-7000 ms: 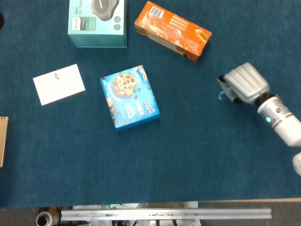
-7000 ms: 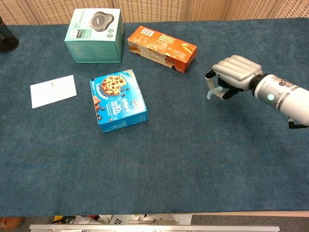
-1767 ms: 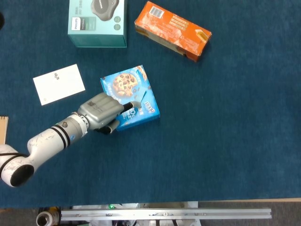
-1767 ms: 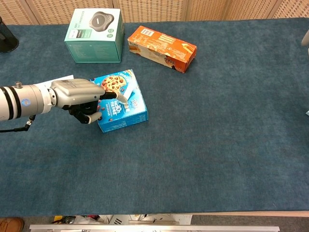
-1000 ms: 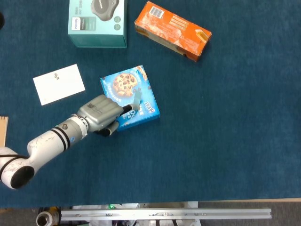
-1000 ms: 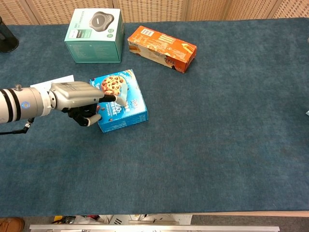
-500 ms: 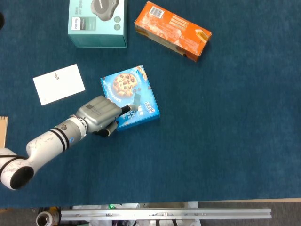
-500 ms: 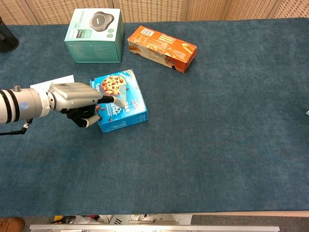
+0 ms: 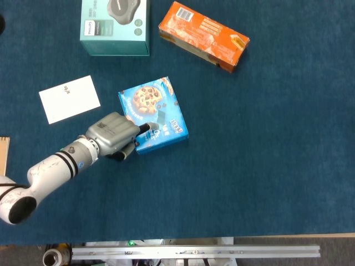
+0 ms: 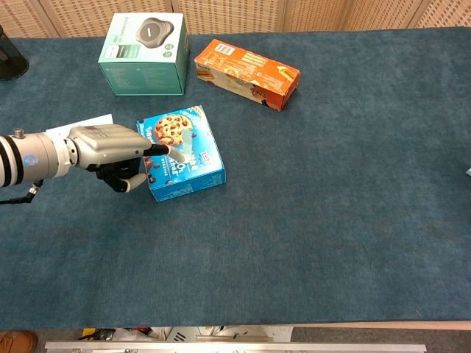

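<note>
1. Since half a second ago our left hand [image 9: 113,136] has slid slightly back toward the left, while the blue cookie box [image 9: 153,114] has stayed where it was on the cloth.
2. We see our left hand [image 10: 110,151] at the box's near-left corner, its smooth grey metal back facing up; one finger lies stretched across the box's top face, the others are curled under beside the box's side wall.
3. We cannot tell whether those curled fingers press the cardboard or merely lie beside it; the hand does not lift the box, which sits flat.
4. The cookie box [image 10: 180,153] is a squarish, shallow, glossy carton printed with chocolate-chip cookies, lying slightly turned near the middle-left of the table [image 9: 266,166].
5. The table wears a dark blue, felt-like cloth with a fine nap.
6. A white card [image 9: 69,98], flat and rectangular, lies just left of the box, near our forearm's banded white sleeve.
7. A teal cube-shaped carton [image 9: 115,25] with a round grey device pictured on top stands at the far side.
8. A long orange snack box [image 9: 203,36] lies flat and angled to its right.
9. Our right hand appears in neither view.
</note>
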Robot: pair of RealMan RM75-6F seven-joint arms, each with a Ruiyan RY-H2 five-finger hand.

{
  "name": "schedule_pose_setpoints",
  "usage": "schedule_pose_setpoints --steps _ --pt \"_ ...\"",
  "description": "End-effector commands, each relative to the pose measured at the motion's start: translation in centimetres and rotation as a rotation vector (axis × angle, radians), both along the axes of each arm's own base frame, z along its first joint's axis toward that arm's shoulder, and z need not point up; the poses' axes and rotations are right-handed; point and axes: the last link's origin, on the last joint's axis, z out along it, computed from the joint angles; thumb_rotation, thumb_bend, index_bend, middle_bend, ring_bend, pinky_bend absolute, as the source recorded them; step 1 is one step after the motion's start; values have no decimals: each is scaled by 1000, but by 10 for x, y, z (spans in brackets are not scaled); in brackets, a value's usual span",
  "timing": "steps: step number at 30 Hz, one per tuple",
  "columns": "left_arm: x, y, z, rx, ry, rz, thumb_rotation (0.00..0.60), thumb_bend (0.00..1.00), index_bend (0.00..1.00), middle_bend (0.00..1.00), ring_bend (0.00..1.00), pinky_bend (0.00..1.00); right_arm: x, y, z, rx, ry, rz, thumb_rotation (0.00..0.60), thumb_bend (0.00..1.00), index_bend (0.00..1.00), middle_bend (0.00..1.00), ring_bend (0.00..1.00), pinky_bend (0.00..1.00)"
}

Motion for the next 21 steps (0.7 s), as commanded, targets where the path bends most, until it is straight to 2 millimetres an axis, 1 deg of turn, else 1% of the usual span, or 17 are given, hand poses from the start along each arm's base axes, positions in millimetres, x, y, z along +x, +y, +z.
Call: schedule_pose_setpoints --steps 1,10,17,21 --pt "0 -1 0 -2 2 -2 600 667 96 981 1000 975 0 0 0 -2 0 1 600 452 470 914 1000 1000" --pt "4 -1 3 12 -21 -5 600 668 96 981 1000 975 1 2 2 -5 -1 0 600 452 470 915 1000 1000" --pt "2 -3 -1 -9 -5 -8 600 667 96 981 1000 975 0 3 3 -7 -2 -1 600 452 470 916 1000 1000" --pt "2 -4 -1 -7 -5 -8 600 668 96 981 1000 975 0 3 3 -8 -1 -2 600 453 470 916 1000 1000"
